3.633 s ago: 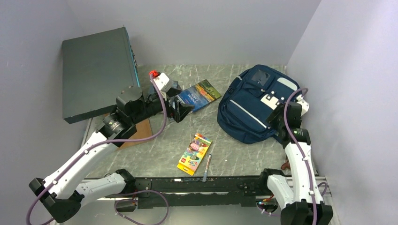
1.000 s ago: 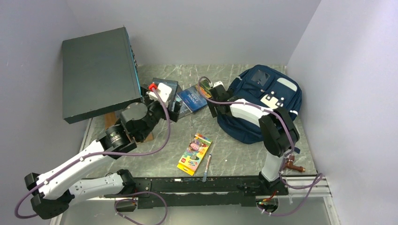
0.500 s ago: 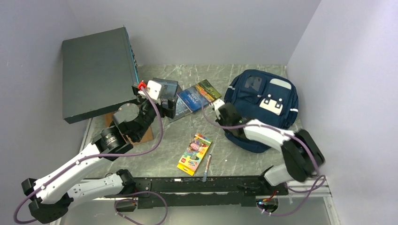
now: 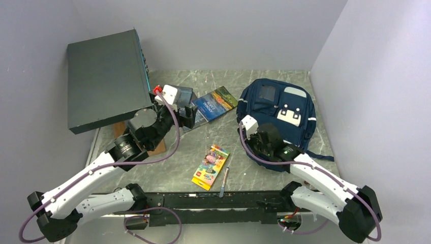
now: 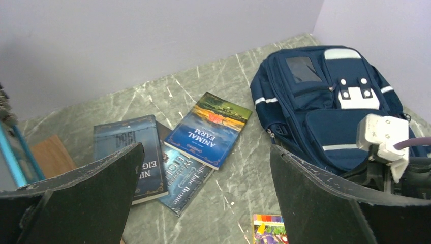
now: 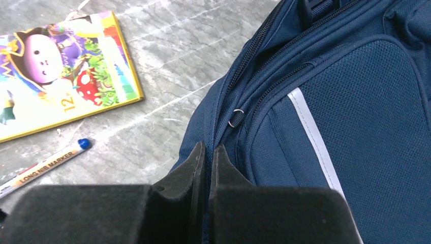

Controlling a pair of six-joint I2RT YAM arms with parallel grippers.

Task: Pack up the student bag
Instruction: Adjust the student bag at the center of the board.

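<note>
The student bag [image 4: 284, 109] lies flat at the right of the table, front pocket up, also seen in the left wrist view [image 5: 325, 101]. My right gripper [image 6: 208, 150] is shut on a fold of navy fabric at the student bag's [image 6: 330, 127] near-left edge, beside a zip ring. From above, the right gripper [image 4: 258, 144] sits at that same edge. My left gripper [image 5: 206, 147] hangs open and empty over the books; from above, the left gripper [image 4: 188, 114] is beside them. An "Animal Farm" book [image 4: 216, 101] [image 5: 208, 129] lies left of the bag.
Two dark blue books [image 5: 129, 152] [image 5: 180, 178] lie next to Animal Farm. A crayon box [image 4: 210, 160] [image 6: 56, 71] and a marker [image 4: 224, 181] [image 6: 45, 168] lie at the near middle. A big dark grey-green box [image 4: 104, 76] leans at back left over a wooden block [image 5: 48, 155].
My right gripper came from the bag's right side down to its near-left edge and shut on the fabric. The bag turned and shifted to lie straighter. The left gripper barely moved.
</note>
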